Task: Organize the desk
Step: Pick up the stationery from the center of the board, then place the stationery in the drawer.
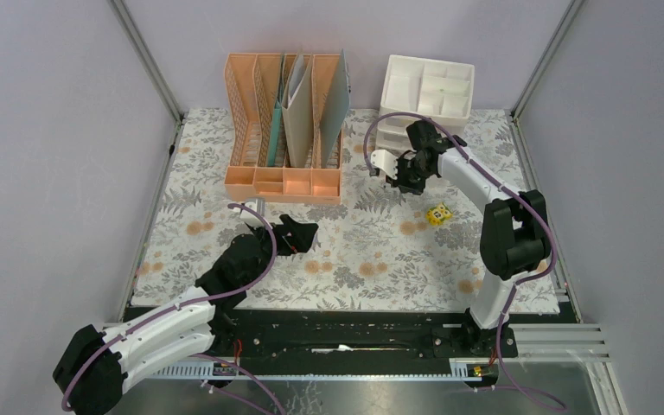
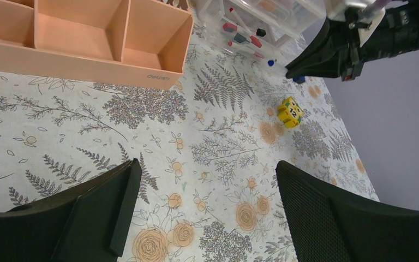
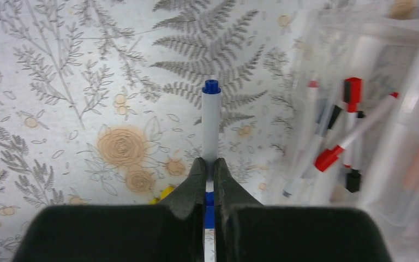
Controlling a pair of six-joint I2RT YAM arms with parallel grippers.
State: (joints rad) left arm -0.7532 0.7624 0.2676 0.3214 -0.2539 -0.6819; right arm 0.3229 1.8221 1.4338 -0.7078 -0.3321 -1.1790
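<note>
- From the top camera, the desk (image 1: 372, 259) ran wall to wall. The peach file rack (image 1: 251, 112) and white drawer unit (image 1: 428, 86) stood along its far edge, with a gap between them.
- The widest open stretch I could see was the middle and near half of the cloth. Only a small yellow cube (image 1: 437, 214) lay there, right of centre and well clear of every edge.
- The left arm lay low and stretched forward from its base. The left gripper (image 1: 301, 233) was just in front of the rack's tray row and not touching it.
- My left wrist view showed the left gripper (image 2: 207, 169) with its jaws spread wide and nothing but fern print between them. The rack's front wall (image 2: 87, 68) sat up and to the left, and the cube (image 2: 290, 111) lay off to the right.
- The right arm was folded high, elbow up, with its wrist bent down over the cloth beside the drawer unit's front.
- The right gripper (image 1: 398, 186) hung above the desk, between the rack's right end and the drawers.
- On the right wrist camera the right gripper (image 3: 210, 164) was clamped tight on a blue-capped marker (image 3: 210, 123). The white barrel stuck out past the fingertips with the blue end plug farthest out.
- The desk (image 3: 60, 65) lay below that marker, and I couldn't tell whether the tip touched the cloth.
- The clear drawers (image 3: 360, 109), holding red-capped markers, sat close on the right of the jaws.
</note>
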